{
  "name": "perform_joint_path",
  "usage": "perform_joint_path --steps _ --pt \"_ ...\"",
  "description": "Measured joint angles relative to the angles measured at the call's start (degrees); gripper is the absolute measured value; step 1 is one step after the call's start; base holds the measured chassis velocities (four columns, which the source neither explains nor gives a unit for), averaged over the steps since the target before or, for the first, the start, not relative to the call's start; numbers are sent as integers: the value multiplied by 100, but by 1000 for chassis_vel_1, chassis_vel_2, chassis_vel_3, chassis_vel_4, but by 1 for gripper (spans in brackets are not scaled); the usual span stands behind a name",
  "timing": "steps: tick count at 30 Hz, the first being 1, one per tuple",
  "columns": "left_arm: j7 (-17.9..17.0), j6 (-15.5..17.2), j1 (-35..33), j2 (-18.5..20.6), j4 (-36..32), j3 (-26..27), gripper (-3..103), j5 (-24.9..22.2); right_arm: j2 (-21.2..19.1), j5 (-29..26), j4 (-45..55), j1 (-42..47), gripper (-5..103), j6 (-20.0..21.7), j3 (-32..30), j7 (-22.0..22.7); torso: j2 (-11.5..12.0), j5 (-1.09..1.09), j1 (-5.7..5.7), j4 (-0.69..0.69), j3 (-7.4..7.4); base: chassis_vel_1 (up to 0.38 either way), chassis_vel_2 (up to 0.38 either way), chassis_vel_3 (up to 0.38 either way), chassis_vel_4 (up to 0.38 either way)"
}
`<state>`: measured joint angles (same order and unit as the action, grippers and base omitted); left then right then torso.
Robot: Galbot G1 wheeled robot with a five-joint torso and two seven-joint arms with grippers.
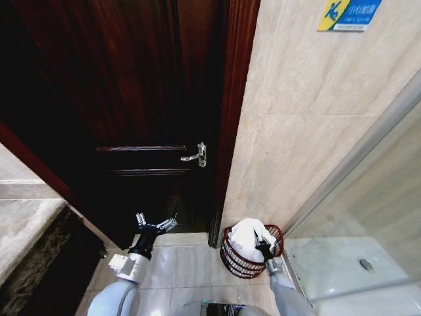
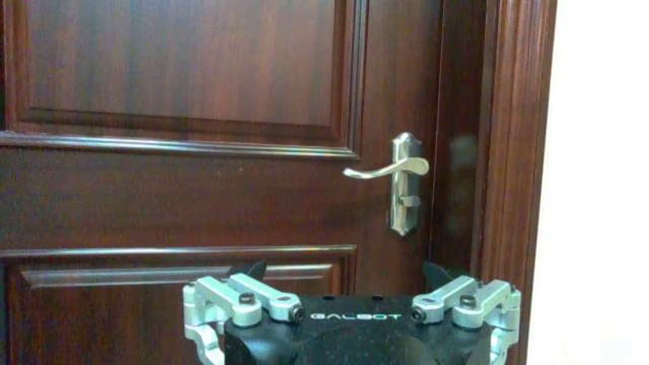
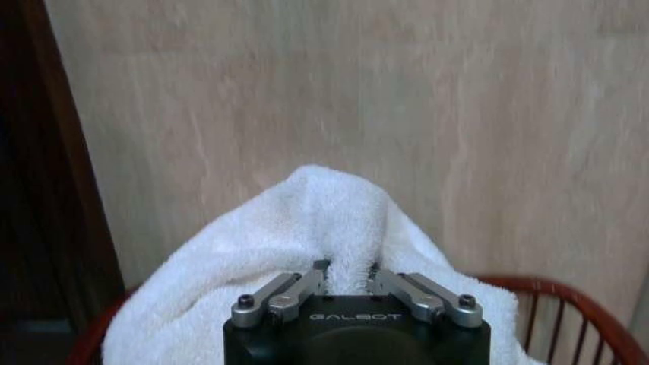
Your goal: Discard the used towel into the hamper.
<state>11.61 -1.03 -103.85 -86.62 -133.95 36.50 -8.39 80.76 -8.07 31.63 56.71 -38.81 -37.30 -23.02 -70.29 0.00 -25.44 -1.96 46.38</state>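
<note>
A white towel (image 1: 250,236) sits bunched in the top of the hamper (image 1: 230,258), a round reddish-brown lattice basket on the floor against the beige wall. My right gripper (image 1: 263,247) is over the hamper's near side. In the right wrist view its fingers (image 3: 307,283) pinch a fold of the towel (image 3: 304,220), and the hamper's rim (image 3: 548,288) shows behind. My left gripper (image 1: 156,224) hangs open in front of the dark door, away from the hamper. The left wrist view has its fingers (image 2: 248,293) spread wide with nothing between them.
A dark wooden door (image 1: 131,99) with a silver lever handle (image 1: 196,156) stands straight ahead. A glass shower screen (image 1: 368,197) and white shower tray (image 1: 348,270) are on the right. A stone counter edge (image 1: 26,230) runs along the left. Tiled floor (image 1: 177,263) lies between.
</note>
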Motion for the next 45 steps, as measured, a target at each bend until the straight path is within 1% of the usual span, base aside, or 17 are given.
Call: perform_joint_path --steps 3,4,7,8,10,12,13,16,21,25,26,29,30,33,34,37,45 --pt "0 0 0 0 0 0 100 0 -20 40 -66 9 10 304 -14 -53 1 2 -2 -1 0 0 0 0 0" --pt "0 0 0 0 0 0 100 0 -20 40 -66 9 10 304 -14 -53 1 2 -2 -1 0 0 0 0 0" --pt "0 0 0 0 0 0 100 0 -115 226 -160 3 10 732 -37 -320 1 -2 -2 0 0 0 0 0 0" --pt "0 0 0 0 0 0 100 0 -115 226 -160 3 10 732 -37 -320 1 -2 -2 0 0 0 0 0 0" --pt "0 0 0 0 0 0 100 0 -149 313 -243 -35 10 1110 -55 -365 1 1 -2 -1 0 0 0 0 0" --pt "0 0 0 0 0 0 100 0 -164 400 -308 -77 10 1470 -56 -367 1 -2 -1 0 0 0 0 0 0" --pt "0 0 0 0 0 0 100 0 -164 400 -308 -77 10 1470 -56 -367 1 -2 -1 0 0 0 0 0 0" --pt "0 0 0 0 0 0 100 0 -161 643 -467 -213 10 1761 -76 -346 1 1 -1 0 0 0 0 0 0" --pt "0 0 0 0 0 0 100 0 -152 919 -676 -447 10 1978 -98 -226 1 1 -1 -1 0 0 0 0 0" --pt "0 0 0 0 0 0 100 0 -161 1487 -837 -749 10 2300 -100 -72 1 0 -1 0 0 0 0 0 0" --pt "0 0 0 0 0 0 100 0 -161 1487 -837 -749 10 2300 -100 -72 1 0 -1 0 0 0 0 0 0" --pt "0 0 0 0 0 0 100 0 -158 2082 -1035 -969 10 2457 -137 10 1 -1 -1 -1 0 0 0 0 0" --pt "0 0 0 0 0 0 100 0 -158 2082 -1035 -969 10 2457 -137 10 1 -1 -1 -1 0 0 0 0 0" --pt "0 0 0 0 0 0 100 0 -118 2520 -1242 -1112 10 2549 -161 87 1 -1 -1 -1 0 0 0 0 0" --pt "0 0 0 0 0 0 100 0 -118 2520 -1242 -1112 10 2549 -161 87 1 -1 -1 -1 0 0 0 0 0" --pt "0 0 0 0 0 0 100 0 -52 2857 -1468 -1217 10 2589 -209 182 1 0 -1 -1 0 0 0 0 0" --pt "0 0 0 0 0 0 100 0 -28 3034 -1631 -1318 10 2706 -211 407 1 1 -1 -1 0 0 0 0 0"
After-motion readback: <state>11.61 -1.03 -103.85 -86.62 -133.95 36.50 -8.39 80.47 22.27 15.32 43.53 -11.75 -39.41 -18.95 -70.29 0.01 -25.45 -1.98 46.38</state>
